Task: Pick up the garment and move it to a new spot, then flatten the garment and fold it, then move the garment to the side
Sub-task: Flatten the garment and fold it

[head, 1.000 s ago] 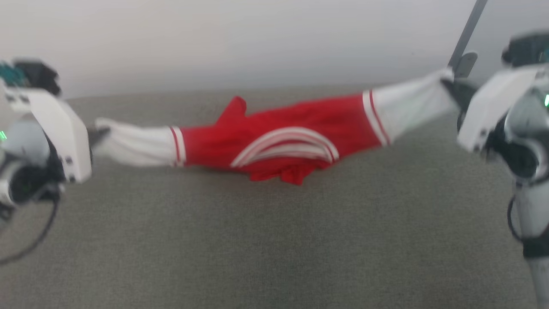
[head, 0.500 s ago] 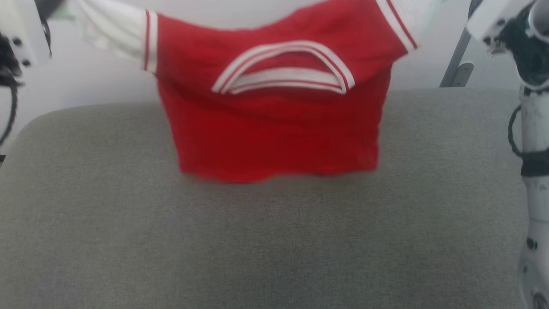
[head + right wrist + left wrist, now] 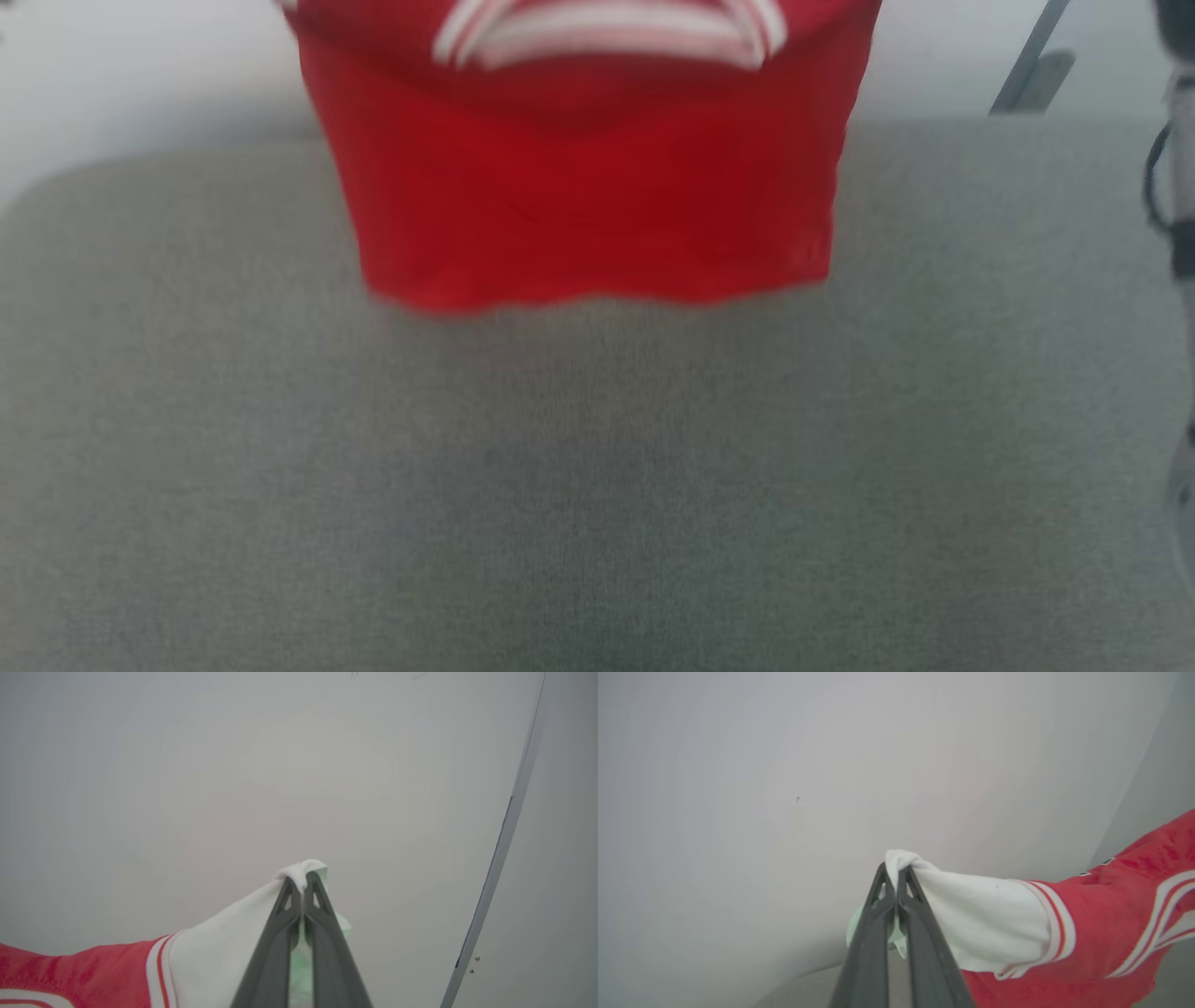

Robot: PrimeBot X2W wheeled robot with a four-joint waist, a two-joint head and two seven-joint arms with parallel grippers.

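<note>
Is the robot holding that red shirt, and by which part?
Yes: the garment hangs by its two white sleeve ends, one pinched in the left claw, the other in the right claw.

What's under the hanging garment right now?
Below the hem of the garment, the grey cushion shows. The strip of cushion behind the hanging cloth is covered, and blur hides whether the hem touches it.

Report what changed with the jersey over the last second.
The garment went up: a second ago it lay bunched low on the grey surface, stretched between the arms. Now its body hangs open, hem loose over that surface. The head camera also shifted. Unchanged: the left pincer and right pincer stay shut on the white sleeve ends.
</note>
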